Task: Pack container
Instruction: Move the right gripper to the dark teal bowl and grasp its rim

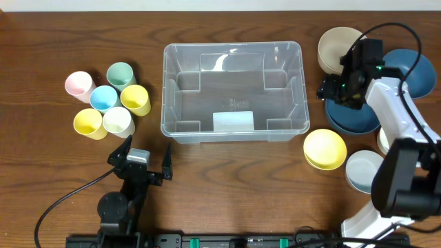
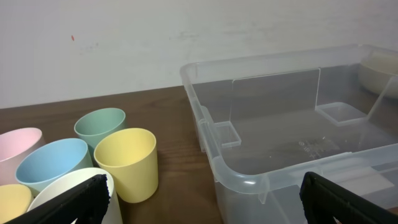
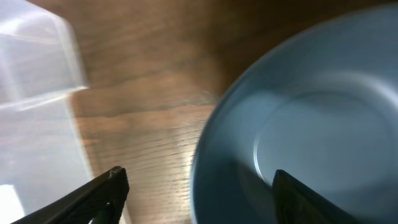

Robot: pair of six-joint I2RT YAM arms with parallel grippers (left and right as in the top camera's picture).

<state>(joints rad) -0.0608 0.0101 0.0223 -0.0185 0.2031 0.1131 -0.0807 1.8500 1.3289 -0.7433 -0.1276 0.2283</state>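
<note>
The clear plastic container (image 1: 233,91) stands empty at the table's middle, a white label on its near wall. It also shows in the left wrist view (image 2: 292,143) and at the left edge of the right wrist view (image 3: 31,68). My right gripper (image 1: 335,93) is open, low over the left rim of a dark blue bowl (image 1: 355,117), one finger outside the rim and one over the inside (image 3: 298,124). My left gripper (image 1: 141,162) is open and empty near the front edge, left of the container.
Several cups stand at the left: pink (image 1: 78,84), green (image 1: 121,74), light blue (image 1: 103,98), yellow (image 1: 136,100), yellow (image 1: 89,123), white (image 1: 118,121). Bowls at the right: beige (image 1: 339,48), second dark blue (image 1: 412,69), yellow (image 1: 324,149), light blue (image 1: 363,170).
</note>
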